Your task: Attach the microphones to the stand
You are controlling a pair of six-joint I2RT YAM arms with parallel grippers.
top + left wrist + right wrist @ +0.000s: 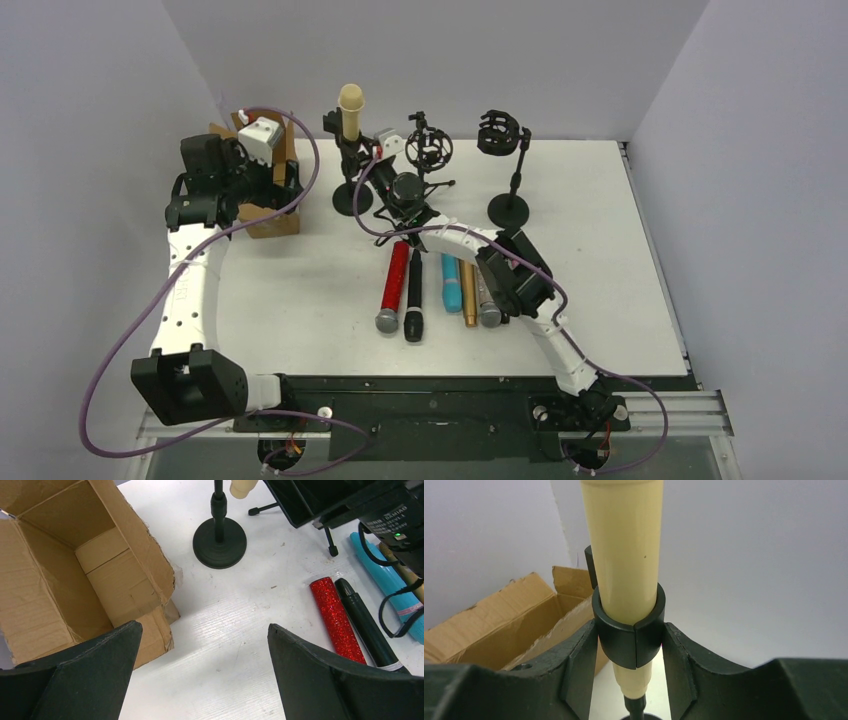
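Observation:
A cream microphone point(350, 104) stands upright in the black clip point(629, 635) of the left stand point(352, 198); it fills the right wrist view point(624, 555). My right gripper point(630, 645) is closed on the clip, its fingers point(581, 660) pressed against either side. Red point(394, 275), black point(414, 295), teal point(451, 283), gold point(468, 297) and partly hidden silver point(488, 310) microphones lie in a row on the table. My left gripper point(205, 650) is open and empty above the table beside the box, left of the red microphone point(337, 617).
An open, empty cardboard box point(265, 215) stands upright at the back left point(50, 580). A shock-mount stand point(428, 148) and a second stand with an empty black holder point(505, 135) stand at the back. The right arm point(520, 285) reaches over the row of microphones.

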